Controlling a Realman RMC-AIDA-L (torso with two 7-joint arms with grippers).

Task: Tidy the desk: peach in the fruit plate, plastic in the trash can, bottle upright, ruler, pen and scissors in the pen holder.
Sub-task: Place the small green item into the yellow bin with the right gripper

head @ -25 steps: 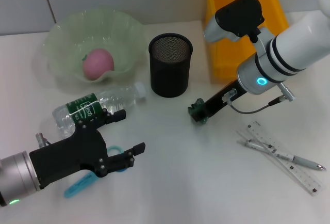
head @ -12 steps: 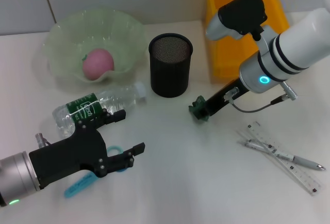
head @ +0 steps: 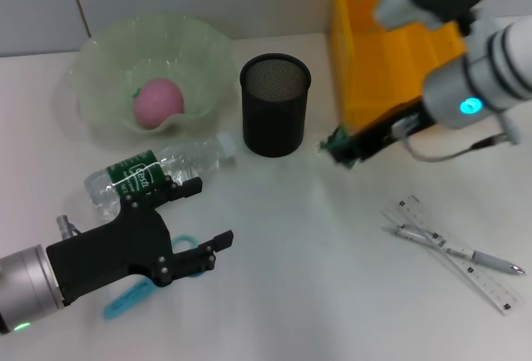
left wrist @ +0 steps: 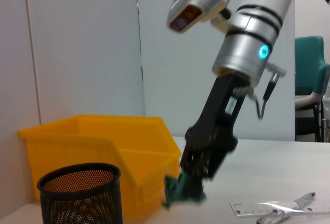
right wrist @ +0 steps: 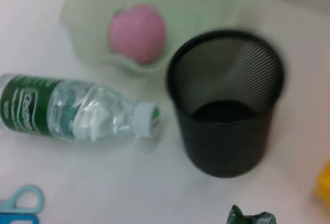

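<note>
A crumpled green plastic (head: pixel 335 142) hangs just off the table beside the yellow trash can (head: pixel 391 41), with my right gripper (head: pixel 341 147) shut on it; the left wrist view shows the plastic (left wrist: pixel 181 192) under that gripper too. The pink peach (head: pixel 158 101) lies in the pale green fruit plate (head: pixel 100 61). The bottle (head: pixel 154 170) lies on its side. My left gripper (head: pixel 206 214) is open low at the front left, over the blue scissors (head: pixel 133 293). Ruler (head: pixel 490 289) and pen (head: pixel 486 257) lie crossed at the right. The black mesh pen holder (head: pixel 275 105) stands at centre.
The trash can stands at the back right, close to the pen holder. The right wrist view looks down on the pen holder (right wrist: pixel 227 100), bottle (right wrist: pixel 77 113), peach (right wrist: pixel 136 32) and a scissors handle (right wrist: pixel 20 206).
My right gripper has lifted the green plastic off the table and carried it right and back, up to the yellow trash can. The left arm has not moved.
</note>
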